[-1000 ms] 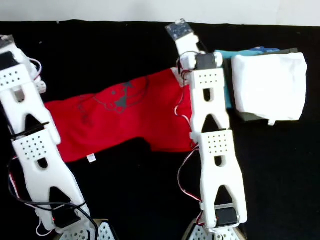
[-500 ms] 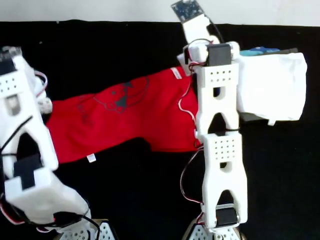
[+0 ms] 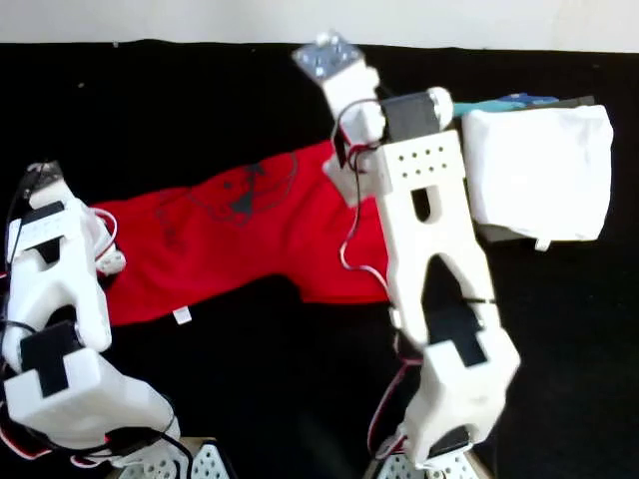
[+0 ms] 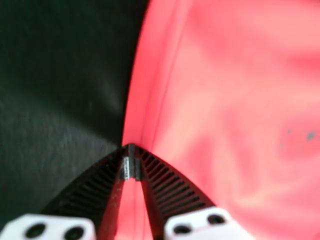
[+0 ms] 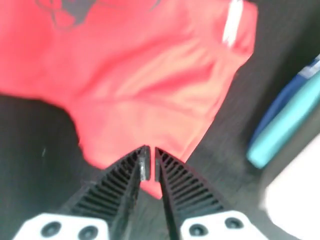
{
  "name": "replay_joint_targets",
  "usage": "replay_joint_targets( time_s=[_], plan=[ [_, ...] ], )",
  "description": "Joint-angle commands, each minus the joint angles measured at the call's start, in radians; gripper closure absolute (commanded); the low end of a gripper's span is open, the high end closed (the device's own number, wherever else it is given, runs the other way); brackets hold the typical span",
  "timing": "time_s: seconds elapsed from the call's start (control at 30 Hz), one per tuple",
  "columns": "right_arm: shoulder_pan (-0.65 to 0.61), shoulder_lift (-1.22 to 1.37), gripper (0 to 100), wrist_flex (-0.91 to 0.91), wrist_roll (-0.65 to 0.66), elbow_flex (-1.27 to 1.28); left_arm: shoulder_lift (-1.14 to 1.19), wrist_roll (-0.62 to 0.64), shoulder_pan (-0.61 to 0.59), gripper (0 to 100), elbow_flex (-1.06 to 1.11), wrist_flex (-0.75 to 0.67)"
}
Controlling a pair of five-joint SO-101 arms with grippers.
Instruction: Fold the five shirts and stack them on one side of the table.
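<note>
The red shirt [image 3: 240, 235] lies folded in half lengthwise across the middle of the black table [image 3: 200, 100]. The left end effector [image 4: 131, 167] sits at the shirt's left hem, fingers pressed together; whether cloth is caught cannot be told. The right end effector [image 5: 149, 162] hangs over the shirt's right edge, fingers almost touching and gripping nothing. Just beside the right arm, a folded white shirt [image 3: 539, 175] tops the stack, with a teal shirt [image 5: 280, 130] beneath.
</note>
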Motion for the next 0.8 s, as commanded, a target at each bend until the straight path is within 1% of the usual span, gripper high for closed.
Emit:
replay_joint_targets(
  time_s=[0.0, 0.1, 0.23, 0.33, 0.4, 0.53, 0.6, 0.7, 0.77],
  plan=[
    [-0.010, -0.148, 97.1, -0.093, -0.011, 0.243, 0.025, 0.066, -0.005, 99, -0.099, -0.040],
    [-0.008, -0.229, 97.1, -0.234, -0.011, 0.503, 0.074, 0.077, -0.002, 99, -0.162, -0.038],
    [-0.005, -0.282, 96.8, -0.495, -0.005, 0.862, 0.163, 0.077, -0.004, 99, -0.222, -0.043],
    [0.005, -0.282, 96.7, -0.673, -0.005, 1.030, 0.219, 0.077, -0.004, 99, -0.260, -0.040],
    [0.013, -0.274, 96.7, -0.746, -0.005, 1.098, 0.236, 0.077, -0.004, 99, -0.275, -0.038],
    [0.015, -0.242, 96.7, -0.750, -0.003, 1.173, 0.245, 0.077, -0.002, 99, -0.282, -0.038],
    [0.015, -0.240, 96.7, -0.704, 0.006, 1.191, 0.245, 0.077, -0.002, 99, -0.280, -0.038],
    [0.015, -0.245, 96.7, -0.610, 0.063, 1.190, 0.236, 0.078, -0.002, 99, -0.282, -0.035],
    [0.015, -0.265, 96.7, -0.561, 0.083, 1.159, 0.223, 0.078, -0.004, 99, -0.295, 0.000]
  ],
)
